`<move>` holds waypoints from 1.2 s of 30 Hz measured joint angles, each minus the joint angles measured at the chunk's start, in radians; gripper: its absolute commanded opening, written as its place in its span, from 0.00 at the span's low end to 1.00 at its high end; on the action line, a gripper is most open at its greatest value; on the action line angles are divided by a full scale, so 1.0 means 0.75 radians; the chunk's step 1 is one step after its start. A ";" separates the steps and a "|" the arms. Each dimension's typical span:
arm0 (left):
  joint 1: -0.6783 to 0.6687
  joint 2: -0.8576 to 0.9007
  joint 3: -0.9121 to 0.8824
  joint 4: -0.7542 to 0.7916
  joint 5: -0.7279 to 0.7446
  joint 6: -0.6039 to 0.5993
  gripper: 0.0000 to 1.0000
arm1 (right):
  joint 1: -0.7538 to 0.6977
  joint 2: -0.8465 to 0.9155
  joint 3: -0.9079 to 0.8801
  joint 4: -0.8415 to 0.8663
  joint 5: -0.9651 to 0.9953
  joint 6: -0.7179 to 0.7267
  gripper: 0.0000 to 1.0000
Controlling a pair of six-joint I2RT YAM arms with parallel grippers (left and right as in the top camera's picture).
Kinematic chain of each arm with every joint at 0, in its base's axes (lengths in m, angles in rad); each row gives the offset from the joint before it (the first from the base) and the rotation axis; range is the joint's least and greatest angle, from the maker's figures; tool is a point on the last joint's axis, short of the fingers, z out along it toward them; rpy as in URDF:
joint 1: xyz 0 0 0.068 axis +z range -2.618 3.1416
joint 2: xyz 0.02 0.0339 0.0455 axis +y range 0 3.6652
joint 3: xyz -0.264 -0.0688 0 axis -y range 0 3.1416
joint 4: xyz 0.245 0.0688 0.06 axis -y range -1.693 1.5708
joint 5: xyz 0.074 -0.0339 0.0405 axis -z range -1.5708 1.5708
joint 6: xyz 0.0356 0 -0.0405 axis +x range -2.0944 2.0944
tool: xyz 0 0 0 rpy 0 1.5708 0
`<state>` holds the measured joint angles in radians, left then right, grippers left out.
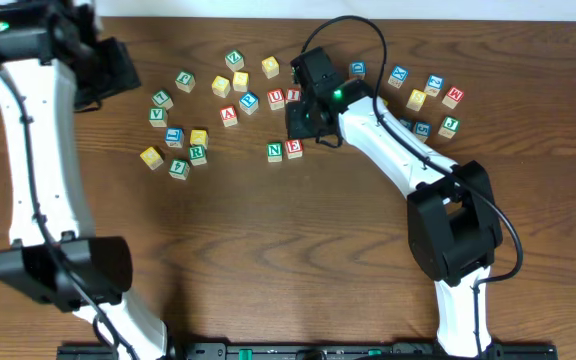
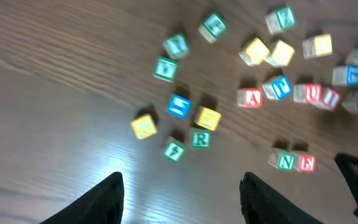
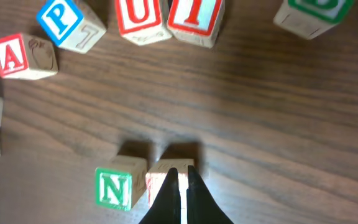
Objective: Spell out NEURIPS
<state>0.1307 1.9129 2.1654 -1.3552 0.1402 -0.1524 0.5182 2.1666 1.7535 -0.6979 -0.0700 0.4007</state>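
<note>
The N cube (image 3: pixel 114 188) and E cube (image 3: pixel 156 183) sit side by side on the table (image 3: pixel 260 124), starting the word. The right gripper (image 3: pixel 180 177), pinched fully closed and holding nothing, points down at E, probably nudging it flush against N. The U cube (image 3: pixel 143 15) lies just beyond. The left gripper (image 2: pixel 182 196) hangs half open and empty, apart from the cubes.

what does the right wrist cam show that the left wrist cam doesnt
Only right wrist: the right fingers pressed shut, tips over the small wooden cube with a red E, and line drawings on cube sides. Only left wrist: the open left fingers, the wooden cube with a green R, the green V cube and a plain yellow-faced cube. Both: the green N cube beside the E, plus the red A, blue P, red U and red I cubes.
</note>
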 measured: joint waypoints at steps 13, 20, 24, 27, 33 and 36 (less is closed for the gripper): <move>-0.180 0.096 -0.002 0.039 0.014 0.001 0.57 | 0.002 0.120 0.000 0.070 -0.001 0.000 0.01; -0.181 0.133 -0.002 0.039 0.014 0.000 0.57 | 0.003 0.135 0.000 0.079 -0.001 0.000 0.01; -0.181 0.133 -0.002 0.045 0.014 0.000 0.57 | 0.005 0.135 0.000 0.101 -0.010 0.000 0.01; -0.181 0.133 -0.002 0.048 0.014 0.000 0.57 | 0.018 0.135 0.000 0.111 -0.012 0.000 0.01; -0.181 0.133 -0.002 0.048 0.014 0.000 0.57 | 0.043 0.135 0.000 0.108 -0.012 0.000 0.01; -0.182 0.133 -0.002 0.048 0.014 0.000 0.57 | 0.044 0.135 0.000 0.093 -0.012 0.000 0.01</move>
<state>-0.0055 2.0129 2.1639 -1.3190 0.1509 -0.1524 0.5514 2.2677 1.7535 -0.6281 -0.0788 0.4007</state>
